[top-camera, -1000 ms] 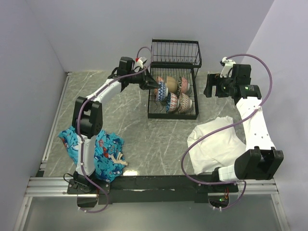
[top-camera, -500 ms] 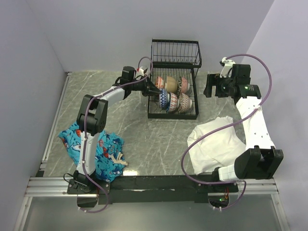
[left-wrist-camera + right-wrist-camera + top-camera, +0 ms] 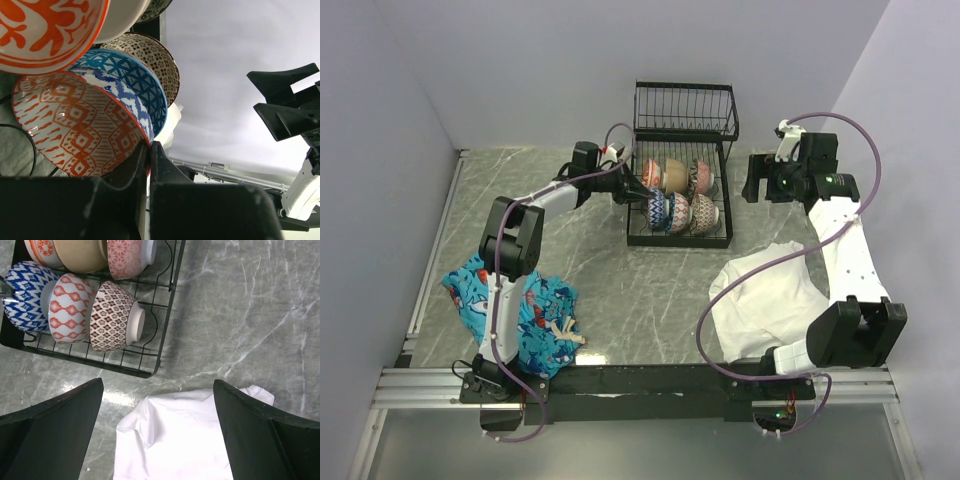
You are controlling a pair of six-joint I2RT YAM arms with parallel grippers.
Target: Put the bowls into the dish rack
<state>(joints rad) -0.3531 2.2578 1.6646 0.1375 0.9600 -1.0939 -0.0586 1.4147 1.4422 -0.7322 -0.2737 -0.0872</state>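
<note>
The black dish rack (image 3: 712, 237) stands at the back middle of the table, with several bowls on edge in two rows. My left gripper (image 3: 640, 190) reaches in from the left, shut on the rim of the blue-and-white bowl (image 3: 25, 295) at the left end of the front row. Close up, its fingers (image 3: 165, 170) pinch that rim, and the bowl's inside (image 3: 75, 125) shows a red diamond pattern. Beside it stand a red-diamond bowl (image 3: 67, 307) and a brown bowl (image 3: 112, 315). My right gripper (image 3: 157, 385) hangs open to the right of the rack, holding nothing.
A white cloth (image 3: 765, 300) lies on the table under the right arm. A blue patterned cloth (image 3: 515, 310) lies at the near left. The rack's raised basket tier (image 3: 685, 110) stands behind the bowls. Walls close in at left, back and right.
My left arm has dropped lower and carried the blue-and-white bowl down into the front row of the rack. The right arm has barely moved.
</note>
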